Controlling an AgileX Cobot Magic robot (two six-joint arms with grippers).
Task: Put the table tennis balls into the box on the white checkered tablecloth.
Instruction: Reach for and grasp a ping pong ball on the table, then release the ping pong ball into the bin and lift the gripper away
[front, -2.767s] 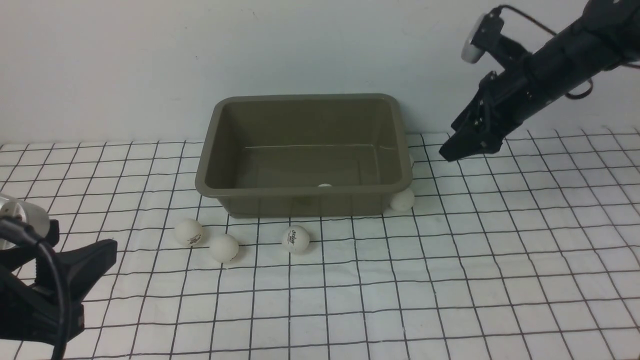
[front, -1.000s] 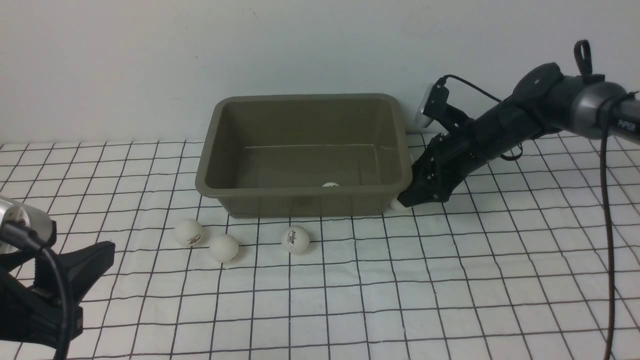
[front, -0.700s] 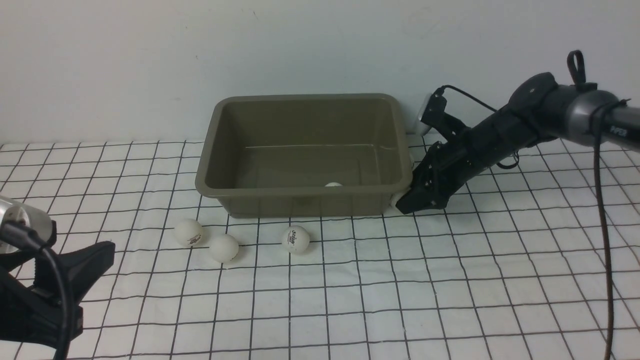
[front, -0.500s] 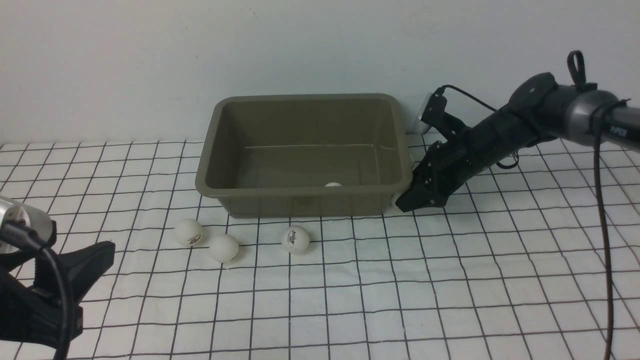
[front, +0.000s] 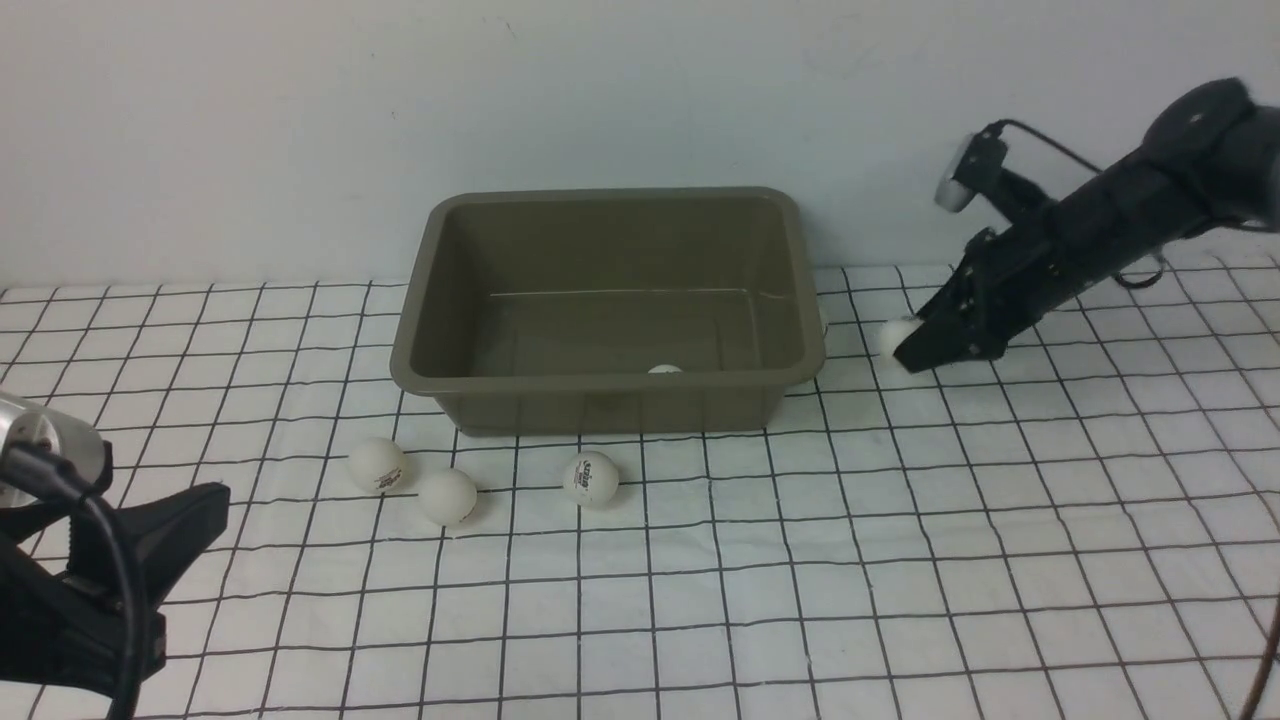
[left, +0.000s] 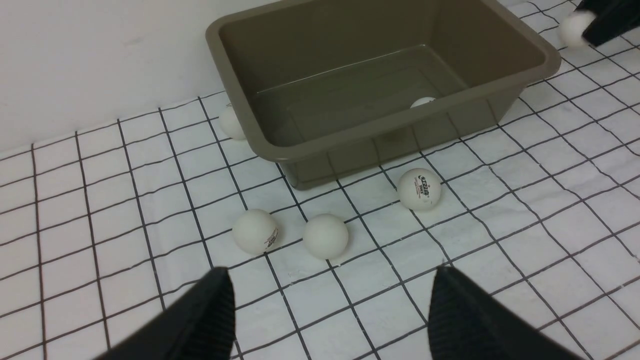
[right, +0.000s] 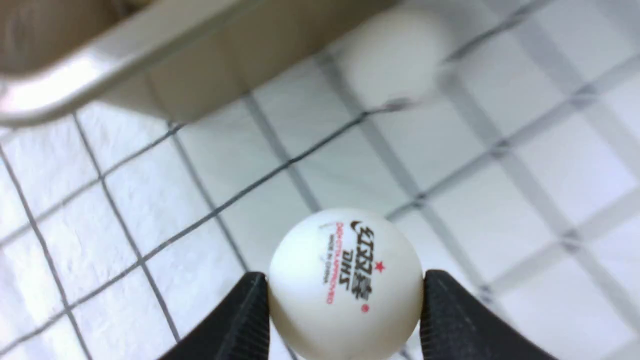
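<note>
Right pincer (right: 346, 300) gripping a printed ball (right: 345, 282), olive-grey box (front: 606, 405) holding one white ball (front: 664, 369)

Can count seven table tennis balls (front: 591, 479) in all: three out on the cloth in front of the box, one inside it, one beside each of its two ends, and one gripped. Can also count one box (front: 600, 405), one white checkered tablecloth (front: 950, 620), one wall (front: 640, 90) behind, and two robot arms (front: 1120, 215), one left and one right.
</note>
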